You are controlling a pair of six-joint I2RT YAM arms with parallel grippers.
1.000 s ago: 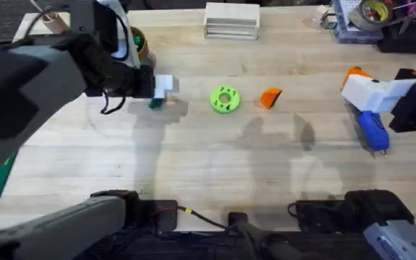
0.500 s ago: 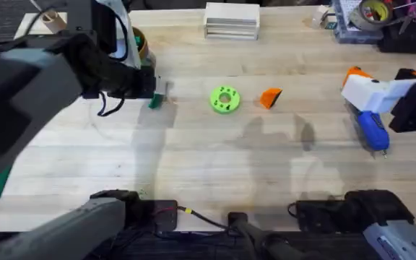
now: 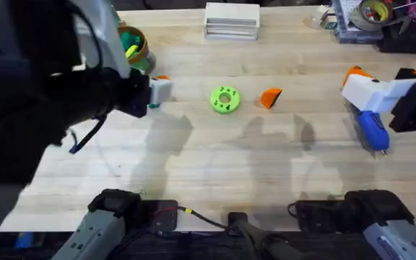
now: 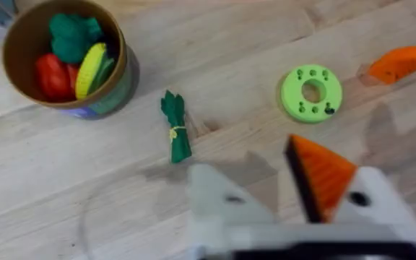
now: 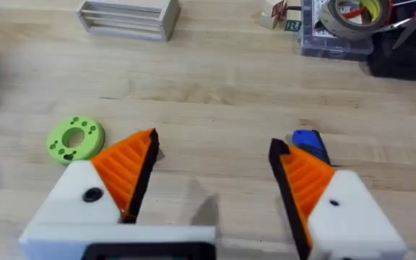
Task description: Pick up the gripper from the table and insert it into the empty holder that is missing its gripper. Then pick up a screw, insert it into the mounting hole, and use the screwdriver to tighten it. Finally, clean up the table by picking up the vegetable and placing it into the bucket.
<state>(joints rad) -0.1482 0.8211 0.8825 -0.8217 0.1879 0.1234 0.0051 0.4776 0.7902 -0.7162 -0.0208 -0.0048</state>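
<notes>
The orange gripper tip lies loose on the desk, apparently nearer the right arm's empty, spread fingers than the left fingers, one mount bare.

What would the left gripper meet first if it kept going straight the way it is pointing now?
Probably the vegetable lying on the table: it sits just ahead of the nearly closed left gripper, with the bucket beyond. Depth is uncertain.

one loose orange gripper, one green vegetable, one bucket, one blue screwdriver, one lime disc
</notes>
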